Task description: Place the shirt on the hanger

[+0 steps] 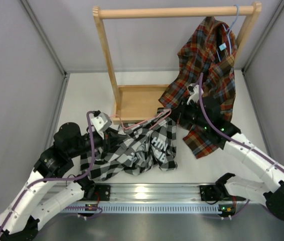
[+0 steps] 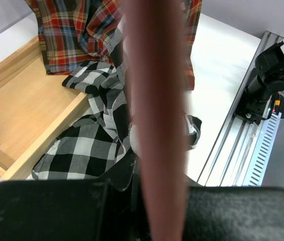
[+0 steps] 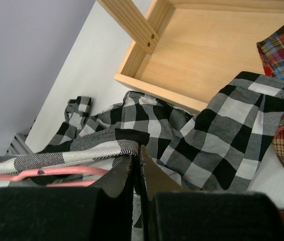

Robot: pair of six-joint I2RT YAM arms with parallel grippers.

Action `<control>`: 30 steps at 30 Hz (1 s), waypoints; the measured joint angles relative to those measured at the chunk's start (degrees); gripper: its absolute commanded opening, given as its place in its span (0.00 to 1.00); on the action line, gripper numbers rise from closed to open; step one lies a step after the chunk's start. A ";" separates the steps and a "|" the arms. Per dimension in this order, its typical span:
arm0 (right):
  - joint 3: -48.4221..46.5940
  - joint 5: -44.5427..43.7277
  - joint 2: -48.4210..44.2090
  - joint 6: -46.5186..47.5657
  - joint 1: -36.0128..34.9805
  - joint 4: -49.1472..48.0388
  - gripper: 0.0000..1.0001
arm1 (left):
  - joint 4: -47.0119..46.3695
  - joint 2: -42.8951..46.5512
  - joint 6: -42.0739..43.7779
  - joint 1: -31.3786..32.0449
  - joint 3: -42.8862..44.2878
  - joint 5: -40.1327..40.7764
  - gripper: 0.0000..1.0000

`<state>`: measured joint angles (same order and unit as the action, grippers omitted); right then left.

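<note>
Pink hanger (image 2: 154, 100) bar at lens — pinched in left pincer (image 1: 109, 120), almost closed, to steady it | shirt (image 1: 132, 148) heaped on tabletop (image 1: 82, 95), partly over hanger | right pincer (image 3: 137, 156) fully closed on shirt hem — probably for pulling it along the wire.

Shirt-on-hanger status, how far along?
Early. Done: left claw grips the pink hanger. In hand: right claw pinches an edge of the checked shirt, the wire showing just under it. Left: threading both shoulders on; most of the shirt lies crumpled on the table.
</note>
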<state>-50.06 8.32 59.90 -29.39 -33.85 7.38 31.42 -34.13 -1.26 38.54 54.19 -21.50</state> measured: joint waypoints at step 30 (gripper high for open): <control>-9.62 12.96 7.41 4.37 7.52 9.03 0.00 | -3.52 0.59 4.04 3.37 -4.15 6.80 0.00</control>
<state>-59.68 21.28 67.31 -25.02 -26.33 16.40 27.90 -33.54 2.79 41.91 50.04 -14.70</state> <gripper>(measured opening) 0.009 0.113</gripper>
